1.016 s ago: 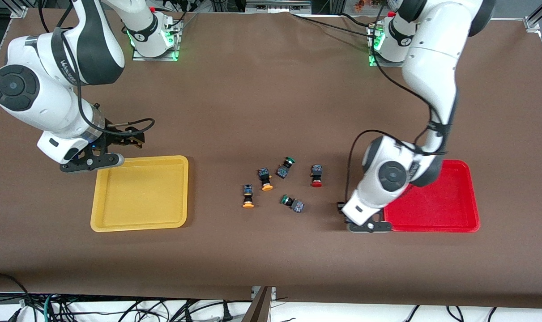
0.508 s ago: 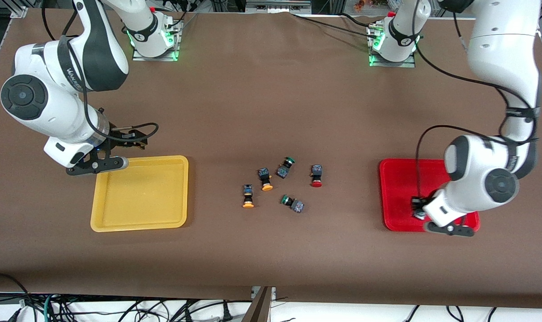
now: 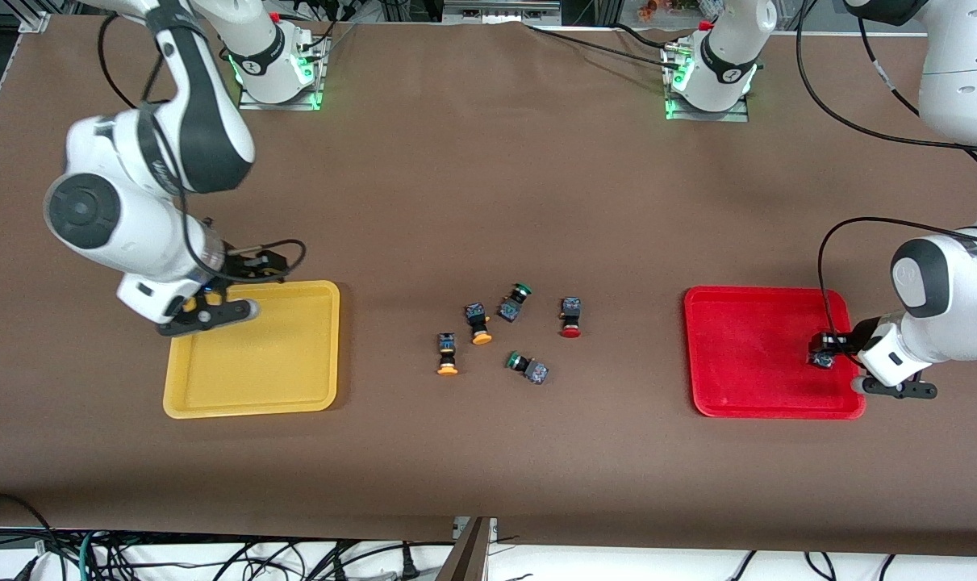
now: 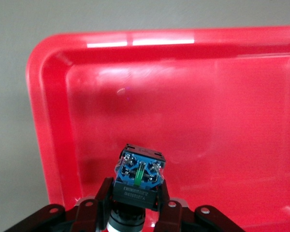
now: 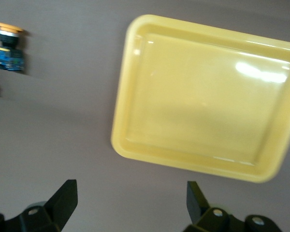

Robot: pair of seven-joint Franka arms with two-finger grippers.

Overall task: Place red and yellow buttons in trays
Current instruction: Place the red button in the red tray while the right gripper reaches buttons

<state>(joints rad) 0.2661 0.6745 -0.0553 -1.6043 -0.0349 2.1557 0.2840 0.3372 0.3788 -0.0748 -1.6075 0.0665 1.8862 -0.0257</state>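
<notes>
My left gripper (image 3: 827, 353) is shut on a dark-bodied button (image 4: 139, 175) and holds it over the red tray (image 3: 758, 355), near the tray's edge at the left arm's end. Its cap colour is hidden. My right gripper (image 3: 248, 266) is open and empty (image 5: 130, 203), over the table beside the yellow tray (image 3: 250, 351), which also shows in the right wrist view (image 5: 203, 96). On the table between the trays lie two yellow-capped buttons (image 3: 447, 355) (image 3: 478, 323) and one red-capped button (image 3: 570, 317). One yellow-capped button (image 5: 8, 46) shows in the right wrist view.
Two green-capped buttons (image 3: 515, 302) (image 3: 527, 367) lie among the others in the middle of the table. The red tray's floor (image 4: 183, 106) is bare in the left wrist view. Both arm bases stand along the table edge farthest from the front camera.
My left gripper has carried the button from beside the red tray across it toward the left arm's end. My right arm has come down a little beside the yellow tray.
</notes>
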